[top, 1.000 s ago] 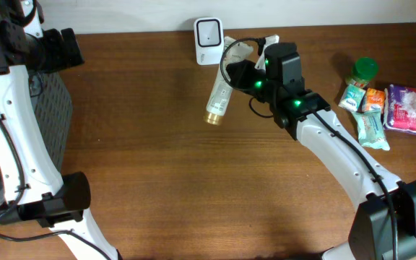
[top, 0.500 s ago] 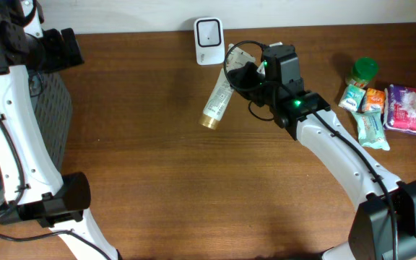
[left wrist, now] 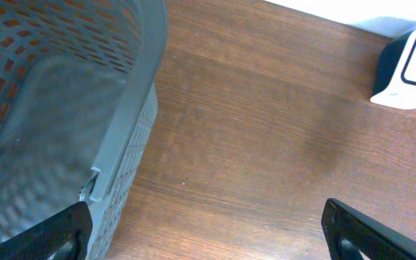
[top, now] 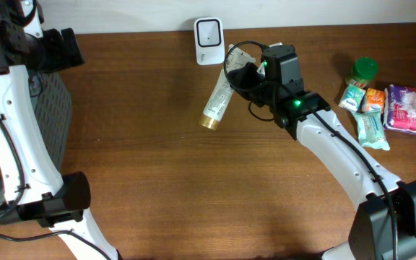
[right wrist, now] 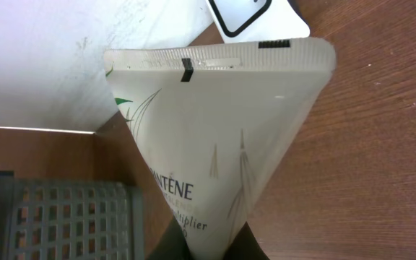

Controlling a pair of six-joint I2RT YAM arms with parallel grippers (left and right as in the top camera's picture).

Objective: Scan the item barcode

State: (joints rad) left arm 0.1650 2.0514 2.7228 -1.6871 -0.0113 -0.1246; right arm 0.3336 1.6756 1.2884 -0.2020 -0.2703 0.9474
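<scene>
Overhead: the right gripper [top: 243, 74] is clamped on the Pantene tube [top: 217, 100]. The tube's long axis slants out from the fingers, with the gold cap [top: 208, 123] outermost and pointing away from the barcode scanner [top: 208, 31], which sits near its other end. The left arm is well apart.

Left wrist: the left gripper [left wrist: 208, 220] gapes wide and empty. A grey basket [left wrist: 132, 101] lies to its left and the scanner ahead-right. No tube shows.

Right wrist: the tube's crimped end sits just short of the scanner. The face in view carries brand print, with no barcode discernible, so a turn is likely needed.
</scene>
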